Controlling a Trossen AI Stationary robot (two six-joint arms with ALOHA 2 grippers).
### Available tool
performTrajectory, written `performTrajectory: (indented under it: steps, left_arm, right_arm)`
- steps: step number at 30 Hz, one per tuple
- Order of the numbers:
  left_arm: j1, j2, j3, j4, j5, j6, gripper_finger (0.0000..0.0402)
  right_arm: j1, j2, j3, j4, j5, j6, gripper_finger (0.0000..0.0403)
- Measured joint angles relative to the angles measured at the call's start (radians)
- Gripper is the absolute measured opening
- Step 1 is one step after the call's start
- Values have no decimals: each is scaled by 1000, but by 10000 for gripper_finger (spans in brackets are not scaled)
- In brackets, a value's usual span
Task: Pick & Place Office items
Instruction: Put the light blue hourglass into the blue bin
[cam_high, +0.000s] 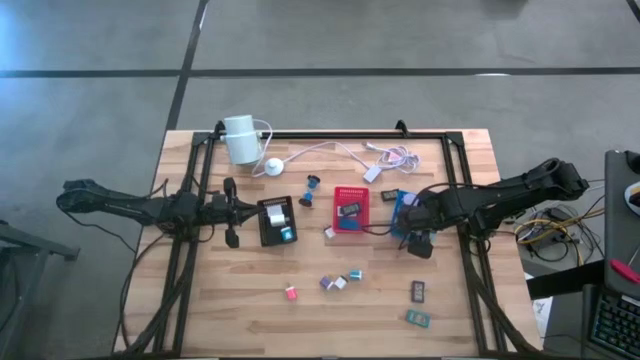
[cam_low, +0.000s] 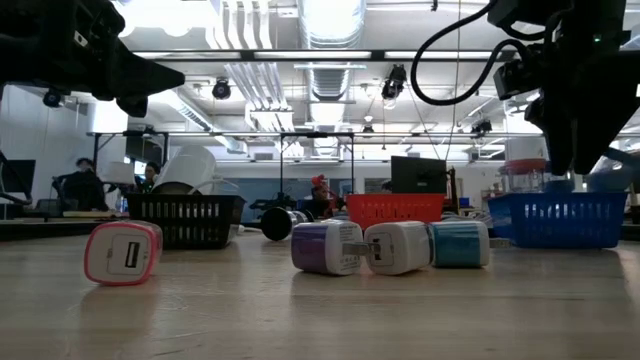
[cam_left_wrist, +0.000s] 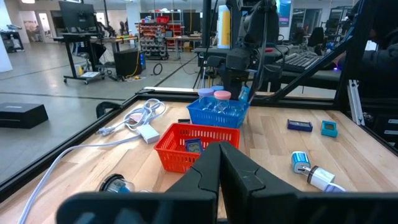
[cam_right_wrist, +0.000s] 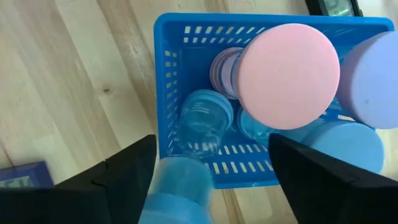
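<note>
My right gripper (cam_right_wrist: 211, 146) hovers open over the blue tray (cam_right_wrist: 163, 93), which holds clear jars with pastel lids. A pale blue round piece (cam_right_wrist: 177, 186) sits between the fingers, close to one finger (cam_right_wrist: 134, 168). My left gripper (cam_left_wrist: 221, 163) is shut and waits beside the black tray (cam_high: 277, 220), which holds a white and a blue block. A dark device with a display lies in the red tray (cam_high: 351, 208). Pink (cam_high: 291, 293), purple (cam_high: 328, 283), white and teal blocks and two dark devices with displays lie flat on the table. My right gripper has the pale blue round piece (cam_right_wrist: 177, 186) next to one finger, above the blue tray's near wall. I cannot tell whether the finger touches it; the other finger (cam_right_wrist: 298, 168) stands well clear of it.
A white cylinder device (cam_high: 240, 138) with its white cable (cam_high: 330, 150) lies near the far edge. A small white piece (cam_high: 329, 232) lies between the black and red trays, and a dark round piece (cam_high: 311, 188) stands beyond them. The low view shows people in the room beyond.
</note>
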Motion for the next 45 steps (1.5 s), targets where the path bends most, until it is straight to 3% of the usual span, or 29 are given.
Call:
performTrajectory:
  steps: [10,18,31,45]
  left_arm:
    - [0,0,0,-1,0,0,14]
    - [0,0,0,-4,0,3,14]
    - [0,1,0,-20,0,-8,14]
    - [0,1,0,-20,0,-15,14]
  right_arm:
    - [0,-14,0,-2,1,-5,305]
    - [1,-98,62,-6,2,22,293]
    - [130,-190,39,-107,-1,460,335]
    - [248,-158,-8,-107,59,714,352]
